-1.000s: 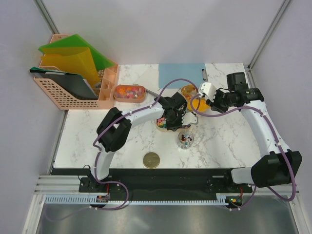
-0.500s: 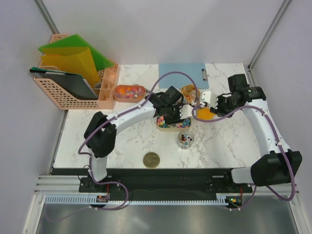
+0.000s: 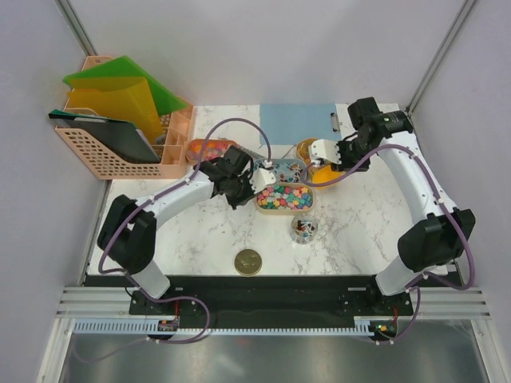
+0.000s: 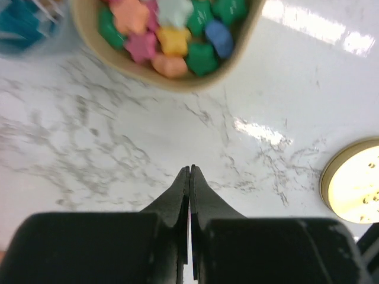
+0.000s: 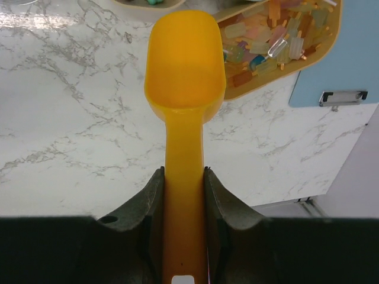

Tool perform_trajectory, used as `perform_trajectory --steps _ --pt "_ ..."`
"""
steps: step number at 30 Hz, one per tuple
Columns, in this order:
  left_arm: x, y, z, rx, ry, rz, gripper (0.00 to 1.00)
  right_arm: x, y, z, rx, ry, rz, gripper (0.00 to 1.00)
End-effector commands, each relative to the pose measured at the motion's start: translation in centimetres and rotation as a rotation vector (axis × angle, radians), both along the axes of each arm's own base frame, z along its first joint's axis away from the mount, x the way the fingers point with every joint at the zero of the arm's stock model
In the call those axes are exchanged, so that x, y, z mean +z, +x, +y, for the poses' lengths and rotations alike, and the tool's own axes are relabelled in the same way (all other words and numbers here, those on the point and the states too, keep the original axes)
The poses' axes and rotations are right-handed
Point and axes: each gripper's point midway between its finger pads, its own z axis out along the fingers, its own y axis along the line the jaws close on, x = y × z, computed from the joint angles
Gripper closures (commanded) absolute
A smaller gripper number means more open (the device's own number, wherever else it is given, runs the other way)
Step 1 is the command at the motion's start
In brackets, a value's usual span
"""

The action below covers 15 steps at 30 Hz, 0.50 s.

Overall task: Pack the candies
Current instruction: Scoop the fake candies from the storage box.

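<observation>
Candies (image 3: 285, 196): the main heap of pastel pink, green, yellow and blue bits fills an oval tan tray (image 3: 260, 206) at the middle of the marble table (image 3: 160, 215). In the left wrist view they read as small star shapes (image 4: 172, 29) piled inside the tray's rim (image 4: 177, 83). The left gripper (image 4: 190, 171) sits just short of that rim, over bare marble. Its two dark fingers (image 4: 174, 201) are pressed together tip to tip with nothing between them, and no candy touches them. From above, the left gripper (image 3: 255, 179) hangs at the tray's left end. More candies: wrapped pieces in a small clear jar (image 3: 303, 229), just nearer the arm bases than the tan tray. Orange-red bits lie in an orange tray (image 3: 204, 148) behind and to the left, partly hidden by the left arm. Translucent stick-like pieces (image 5: 278, 35) lie in a yellow-orange dish (image 5: 335, 26) behind and to the right. The right gripper (image 5: 183, 174) clamps the handle of an orange scoop (image 5: 185, 59), one finger on each side. The scoop bowl looks empty and lies at that dish's near edge; cannot tell whether they touch. Gold lid (image 3: 248, 261) lies alone near the front edge, well apart from the trays. Blue clipboard (image 3: 297, 124) at the back. Pink basket (image 3: 104, 155) with green and yellow folders at back left.
</observation>
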Motion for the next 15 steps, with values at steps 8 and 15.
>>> perform_trajectory --steps 8,15 --pt "-5.3 -0.9 -0.2 0.088 -0.006 0.139 0.98 -1.2 -2.2 1.3 0.039 -0.190 0.119 1.00" --pt "-6.2 0.0 -1.5 0.100 -0.039 0.156 0.98 -2.1 -1.5 1.7 -0.025 -0.237 0.133 1.00"
